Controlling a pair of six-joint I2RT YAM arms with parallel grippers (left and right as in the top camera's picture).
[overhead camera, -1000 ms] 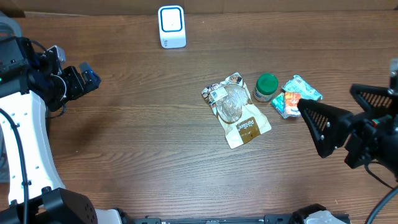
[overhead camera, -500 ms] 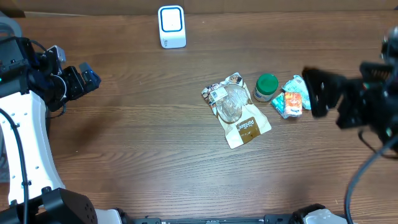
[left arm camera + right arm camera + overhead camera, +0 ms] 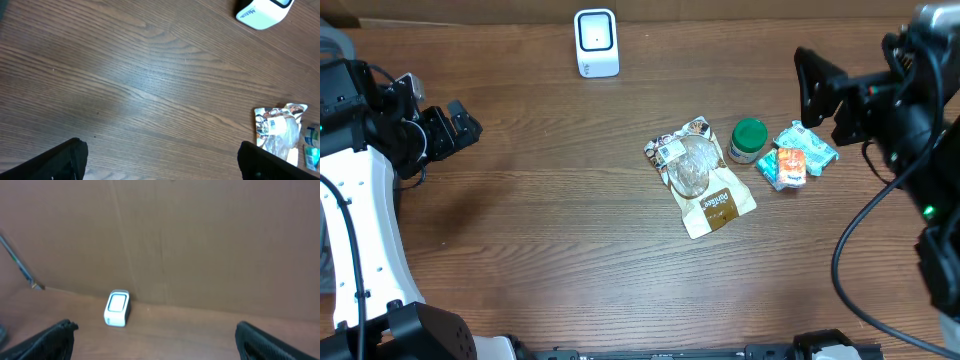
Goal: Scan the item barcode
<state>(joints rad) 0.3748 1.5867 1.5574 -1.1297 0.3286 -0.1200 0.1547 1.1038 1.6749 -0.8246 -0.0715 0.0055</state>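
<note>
The white barcode scanner [image 3: 596, 42] stands at the table's back edge; it also shows in the left wrist view [image 3: 262, 11] and the right wrist view [image 3: 117, 309]. A brown and white pouch [image 3: 700, 175] lies at mid-table, also visible as the pouch [image 3: 277, 130] at the right of the left wrist view. Beside it are a green-lidded jar [image 3: 748, 140] and teal and orange packets [image 3: 795, 155]. My left gripper [image 3: 455, 125] hangs open at the far left, holding nothing. My right gripper [image 3: 825, 100] is open and empty, raised behind the packets and facing the back wall.
A brown cardboard wall [image 3: 200, 240] rises behind the table's back edge. Bare wood tabletop [image 3: 550, 220] stretches between the left arm and the items. The left arm's white base [image 3: 360, 220] fills the left edge.
The right arm has swung from the front right toward the back, past the packets. The left arm and all items have stayed put.
</note>
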